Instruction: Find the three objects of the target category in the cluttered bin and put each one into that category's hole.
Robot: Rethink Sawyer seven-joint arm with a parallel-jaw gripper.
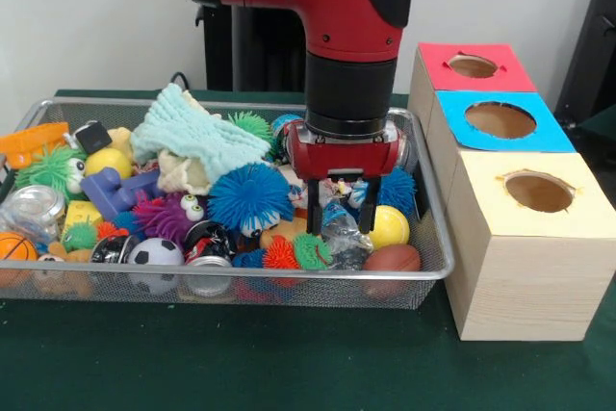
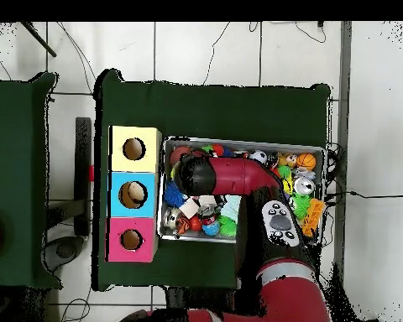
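The wire mesh bin (image 1: 241, 276) lies on the green table, heaped with toys; it also shows in the overhead view (image 2: 243, 139). My gripper (image 1: 342, 223) is down inside the bin's right part, near the boxes. Its two black fingers (image 1: 316, 207) stand apart, straddling a crumpled clear plastic bottle (image 1: 344, 230). A yellow ball (image 1: 389, 226) and a brown football (image 1: 391, 259) lie just right of it, and a blue spiky ball (image 1: 248, 195) just left. In the overhead view my arm (image 2: 238, 176) hides the gripper.
Three wooden boxes with round holes stand beside the bin: red-topped (image 1: 472, 66), blue-topped (image 1: 500, 120), yellow-topped (image 1: 539, 192). A pale green cloth (image 1: 197, 134), a soccer ball (image 1: 154, 253), a basketball (image 1: 14, 247) and a purple fuzzy toy (image 1: 168, 217) fill the bin's left.
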